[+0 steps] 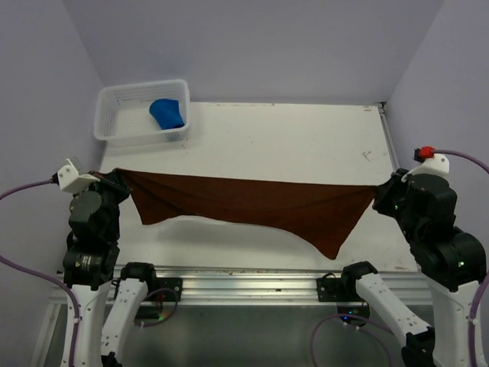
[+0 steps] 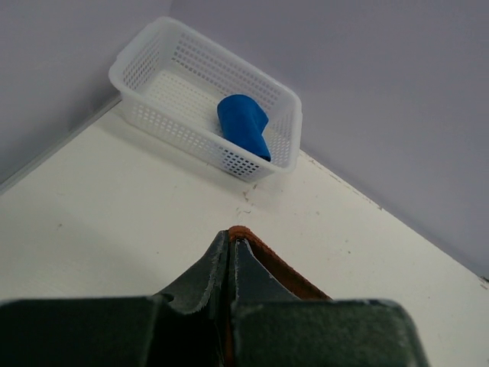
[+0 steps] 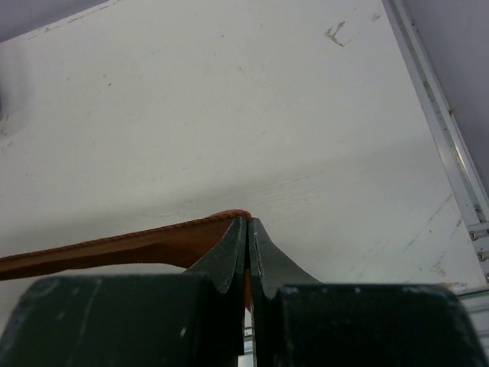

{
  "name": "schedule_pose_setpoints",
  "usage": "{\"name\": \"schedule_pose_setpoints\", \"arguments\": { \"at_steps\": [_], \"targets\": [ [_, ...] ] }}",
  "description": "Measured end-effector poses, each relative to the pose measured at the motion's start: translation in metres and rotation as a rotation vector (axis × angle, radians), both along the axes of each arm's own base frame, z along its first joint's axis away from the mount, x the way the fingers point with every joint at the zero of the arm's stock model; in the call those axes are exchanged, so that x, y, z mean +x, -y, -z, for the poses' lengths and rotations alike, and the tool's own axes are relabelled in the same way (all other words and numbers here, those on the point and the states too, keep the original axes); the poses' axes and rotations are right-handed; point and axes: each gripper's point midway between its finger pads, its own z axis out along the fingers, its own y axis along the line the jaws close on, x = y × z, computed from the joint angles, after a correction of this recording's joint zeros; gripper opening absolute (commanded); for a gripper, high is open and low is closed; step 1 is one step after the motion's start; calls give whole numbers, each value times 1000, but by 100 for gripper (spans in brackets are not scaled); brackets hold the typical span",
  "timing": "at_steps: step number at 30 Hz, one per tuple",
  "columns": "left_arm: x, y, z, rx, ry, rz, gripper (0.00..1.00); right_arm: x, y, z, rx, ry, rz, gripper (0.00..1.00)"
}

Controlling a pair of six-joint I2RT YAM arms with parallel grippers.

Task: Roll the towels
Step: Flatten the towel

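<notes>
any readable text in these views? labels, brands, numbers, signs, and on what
None readable in any view.
Basket, blue towel, brown towel: no print or tags showing.
Table: only scuffs near the far right corner, not characters.
Left arm, right arm: no legible label.

No legible text anywhere. No label, brand, number or sign can be read on the rust-brown towel [image 1: 252, 202], the blue towel [image 1: 168, 113], the white mesh basket [image 1: 104, 126] or the table [image 1: 290, 145]. Same in both wrist views: plain surfaces only, scuffs and marks on the tabletop but no lettering.
</notes>
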Motion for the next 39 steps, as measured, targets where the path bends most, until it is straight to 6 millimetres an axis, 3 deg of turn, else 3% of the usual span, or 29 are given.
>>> {"name": "schedule_pose_setpoints", "arguments": {
  "at_steps": [6,11,16,23,30,35,39],
  "targets": [
    [-5,0,6,-59,-9,-19,0,-3,12,7,-20,-18,68,0],
    [12,5,29,-57,-82,1,0,13,11,33,-44,-85,92,0],
    [49,10,69,-36,-232,19,0,54,6,69,-97,-187,120,0],
    [104,14,116,-20,-364,26,0,120,-1,99,-142,-237,150,0],
    [155,16,162,-25,-449,41,0,176,17,132,-111,-282,212,0],
    [198,21,174,-48,-426,86,0,214,26,158,-64,-314,203,0],
    [222,23,174,-46,-393,118,0,240,20,165,-49,-311,163,0]
  ]
}}
